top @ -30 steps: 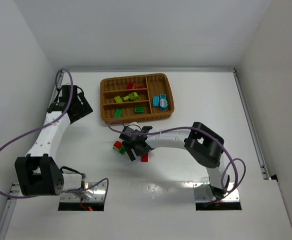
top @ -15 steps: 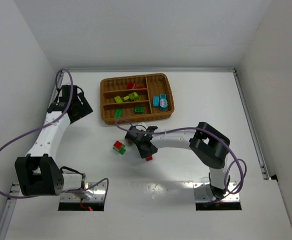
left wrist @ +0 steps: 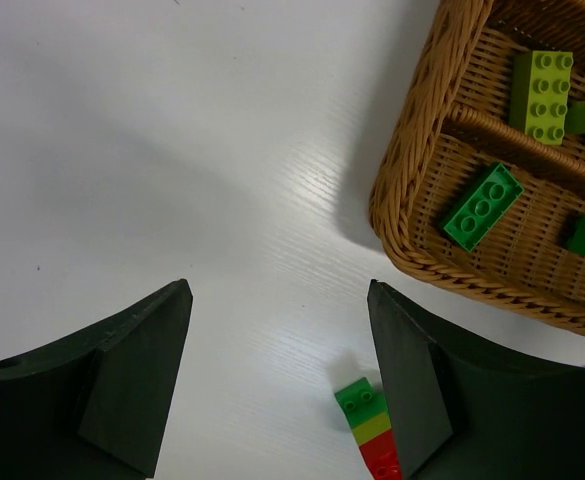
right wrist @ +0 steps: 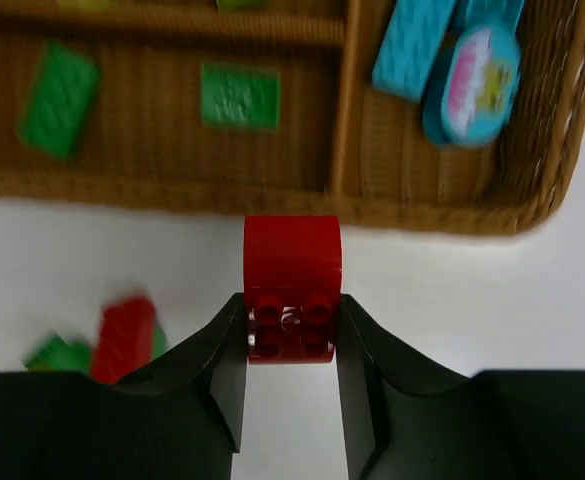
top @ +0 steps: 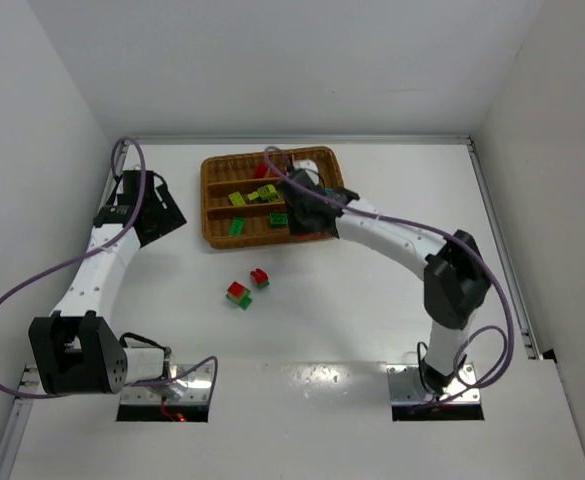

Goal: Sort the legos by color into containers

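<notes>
"Red brick (right wrist: pixel 292 260), where is it?"
"Pinched in the right claw (right wrist: pixel 292 300), at the wicker tray (right wrist: pixel 272 195)'s near rim. Its long side points at the tray. The left claw (left wrist: pixel 277 300) is wide, holding nothing."

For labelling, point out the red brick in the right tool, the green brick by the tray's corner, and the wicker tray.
red brick (right wrist: pixel 292 255): right wrist view, its smooth side.
green brick (left wrist: pixel 483 205): left wrist view, studded top.
wicker tray (left wrist: pixel 407 160): left wrist view, outer wall.
</notes>
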`<state>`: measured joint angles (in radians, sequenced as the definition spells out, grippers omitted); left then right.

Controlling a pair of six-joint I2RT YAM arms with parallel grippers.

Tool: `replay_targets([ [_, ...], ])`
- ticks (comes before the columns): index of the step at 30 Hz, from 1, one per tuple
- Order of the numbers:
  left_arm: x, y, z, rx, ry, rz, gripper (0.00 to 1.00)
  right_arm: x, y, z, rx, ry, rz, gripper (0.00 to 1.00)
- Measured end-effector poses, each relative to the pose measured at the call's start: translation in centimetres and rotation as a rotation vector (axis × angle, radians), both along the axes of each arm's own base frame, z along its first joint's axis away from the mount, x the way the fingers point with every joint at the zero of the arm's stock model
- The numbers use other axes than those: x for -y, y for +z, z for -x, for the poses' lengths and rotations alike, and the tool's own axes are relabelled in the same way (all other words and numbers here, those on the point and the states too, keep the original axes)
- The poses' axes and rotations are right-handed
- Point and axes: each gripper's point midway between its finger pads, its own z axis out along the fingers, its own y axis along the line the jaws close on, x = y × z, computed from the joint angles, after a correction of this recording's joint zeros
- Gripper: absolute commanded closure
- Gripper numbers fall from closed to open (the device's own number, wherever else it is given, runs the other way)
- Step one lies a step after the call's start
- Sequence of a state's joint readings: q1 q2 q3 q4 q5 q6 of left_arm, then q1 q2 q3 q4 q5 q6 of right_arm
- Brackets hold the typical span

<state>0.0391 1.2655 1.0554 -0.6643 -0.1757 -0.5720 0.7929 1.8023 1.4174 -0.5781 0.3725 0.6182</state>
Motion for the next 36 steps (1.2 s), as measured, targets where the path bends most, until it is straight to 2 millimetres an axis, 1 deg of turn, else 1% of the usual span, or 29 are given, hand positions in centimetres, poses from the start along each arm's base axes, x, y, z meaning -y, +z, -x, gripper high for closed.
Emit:
replay_targets([
  [2,-0.1,0.0,0.0,-0.002,-0.004,-0.006,0.23,-1.2,2.3,-3.8,0.066,-0.016,-0.037,0.81],
  [3,-0.1,0.0,0.0,-0.002,-0.006,-0.008,0.23,-1.9,3.1,-5.6,0.091,-0.022,-0.051,0.81],
  [5,-0.1,0.0,0.0,-0.002,-0.007,-0.011,0.23,-3.1,4.4,-9.3,0.149,-0.03,-0.089,0.8],
  [6,-0.1,0.0,0.0,-0.003,-0.008,-0.012,0.23,-3.5,4.5,-10.7,0.167,-0.031,-0.103,0.8],
  [9,-0.1,0.0,0.0,-0.003,-0.008,-0.012,0.23,-4.0,4.3,-14.8,0.213,-0.047,-0.133,0.78],
  [13,0.0,0.0,0.0,-0.002,-0.012,-0.008,0.23,-4.0,3.1,-19.7,0.268,-0.059,-0.167,0.76],
  [15,0.2,0.0,0.0,-0.001,-0.021,0.003,0.23,-3.9,2.2,-21.7,0.283,-0.055,-0.178,0.74],
  [18,0.6,0.0,-0.1,0.001,-0.033,0.018,0.23,-4.3,1.4,-24.7,0.331,-0.052,-0.199,0.72],
  [19,0.7,0.0,-0.1,0.001,-0.036,0.022,0.23,-4.5,1.1,-25.5,0.344,-0.048,-0.206,0.7],
  [22,0.8,0.0,-0.1,0.001,-0.041,0.027,0.23,-4.9,0.3,-27.3,0.374,-0.042,-0.227,0.7],
  [26,0.9,0.0,-0.1,0.001,-0.044,0.031,0.23,-5.2,-0.7,-28.6,0.396,-0.032,-0.253,0.69],
  [27,0.9,0.0,-0.1,0.001,-0.044,0.031,0.23,-5.1,-0.9,-28.9,0.399,-0.033,-0.257,0.67],
  [29,0.9,0.0,-0.1,-0.001,-0.044,0.031,0.23,-5.0,-1.3,-29.2,0.399,-0.033,-0.261,0.6],
  [30,0.9,-0.1,-0.1,-0.003,-0.044,0.031,0.23,-4.8,-1.5,-29.4,0.399,-0.035,-0.263,0.44],
  [33,0.9,-0.3,-0.1,-0.009,-0.045,0.033,0.23,-4.8,-1.3,-29.5,0.403,-0.034,-0.272,0.26],
  [34,0.9,-0.3,-0.1,-0.009,-0.046,0.033,0.23,-4.8,-1.2,-29.6,0.408,-0.036,-0.275,0.24],
  [36,0.9,-0.3,-0.1,-0.009,-0.047,0.035,0.23,-4.7,-1.2,-29.7,0.409,-0.034,-0.273,0.24],
])
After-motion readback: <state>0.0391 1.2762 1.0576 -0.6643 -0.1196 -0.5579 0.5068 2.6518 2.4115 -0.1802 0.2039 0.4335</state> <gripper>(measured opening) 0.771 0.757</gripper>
